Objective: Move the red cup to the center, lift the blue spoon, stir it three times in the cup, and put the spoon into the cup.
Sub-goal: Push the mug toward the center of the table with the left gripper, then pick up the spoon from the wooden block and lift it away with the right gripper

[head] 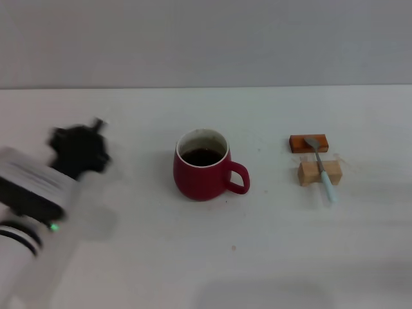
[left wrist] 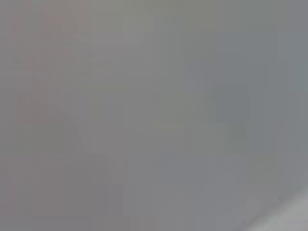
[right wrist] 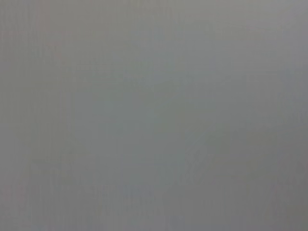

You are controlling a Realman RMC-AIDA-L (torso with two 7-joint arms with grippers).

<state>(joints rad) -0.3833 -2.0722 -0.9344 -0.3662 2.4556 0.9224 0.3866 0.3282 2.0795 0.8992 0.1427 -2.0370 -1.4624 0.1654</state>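
Your left gripper (head: 80, 149) hovers over the white table (head: 270, 257) at your left, blurred; you cannot tell whether its claw is spread or pressed together, and it holds nothing visible. Your right gripper is out of sight in every view. To the right of the left gripper, well apart from it, stands the red cup (head: 203, 167), upright near the middle of the table, with dark liquid inside and its loop handle turned away from the gripper. Farther right again, beyond the cup, lies the blue spoon (head: 321, 168): its metal bowl rests on an orange-brown block (head: 309, 143), its neck crosses a pale wooden block (head: 319, 172), and its light-blue handle end slopes toward you. Both wrist views show only featureless grey.
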